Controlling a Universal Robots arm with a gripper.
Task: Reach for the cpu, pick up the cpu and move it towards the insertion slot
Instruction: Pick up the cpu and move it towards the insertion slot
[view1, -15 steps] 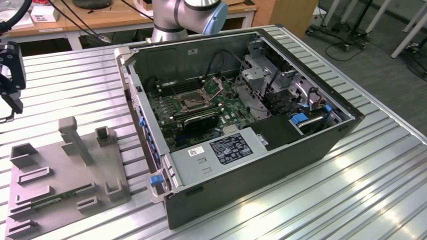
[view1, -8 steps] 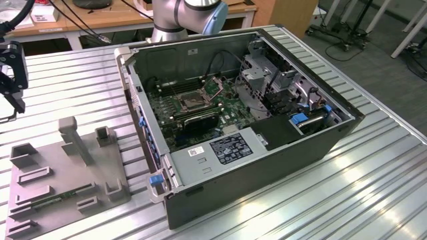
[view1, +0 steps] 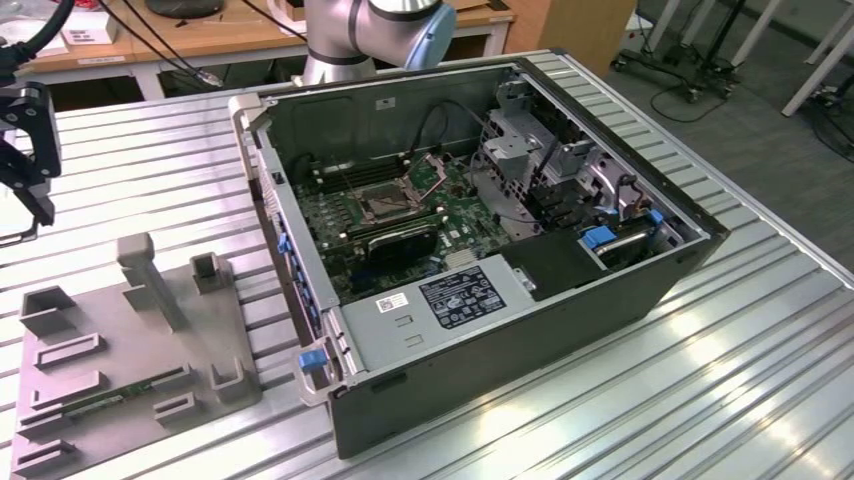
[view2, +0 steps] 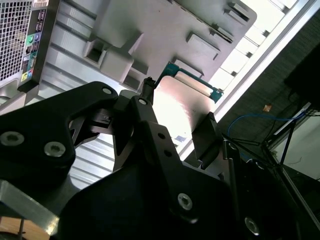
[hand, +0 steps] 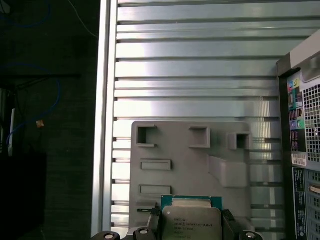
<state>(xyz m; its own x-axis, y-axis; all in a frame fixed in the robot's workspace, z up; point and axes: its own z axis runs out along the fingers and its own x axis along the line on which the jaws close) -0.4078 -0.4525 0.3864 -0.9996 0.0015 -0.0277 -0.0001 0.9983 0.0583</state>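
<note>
Black fingers (view2: 206, 134) clamped the small square, silver-topped cpu (hand: 191, 222) by two opposite edges, wrist pointed down at the grey plastic tray (hand: 180, 150) beneath them. The metal-framed insertion slot (view1: 380, 205) sat well apart from the fingers, inside the open black computer case (view1: 534, 350).

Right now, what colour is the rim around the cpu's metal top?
Green, on the cpu; clearest in the first wrist view.
</note>
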